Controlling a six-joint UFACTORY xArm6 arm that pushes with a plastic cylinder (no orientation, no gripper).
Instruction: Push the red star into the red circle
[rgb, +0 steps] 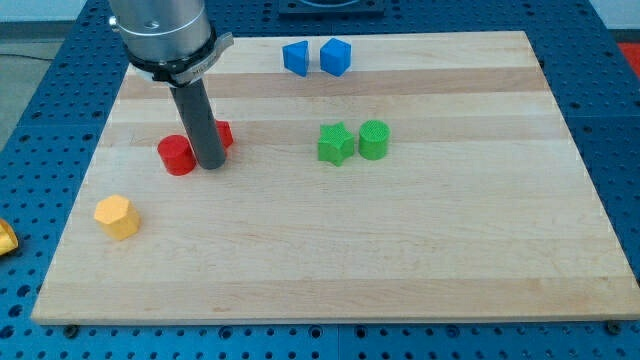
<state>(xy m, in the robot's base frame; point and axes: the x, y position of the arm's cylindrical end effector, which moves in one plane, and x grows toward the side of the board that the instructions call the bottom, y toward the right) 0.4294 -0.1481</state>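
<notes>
in the single camera view, the dark rod's tip (211, 165) stood on the pale wooden board (420, 260), holding nothing, wedged between the red cylindrical circle block (176, 155) on the view's left and the red star block (223, 135), mostly hidden behind the rod on its right. the star lay just beside the rod, toward the view's right and top, so the tip looked to be on the wrong side for pushing it leftward into the circle.

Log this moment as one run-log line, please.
tip between red circle and red star | star partly hidden behind rod | contact unclear | other blocks apart
</notes>
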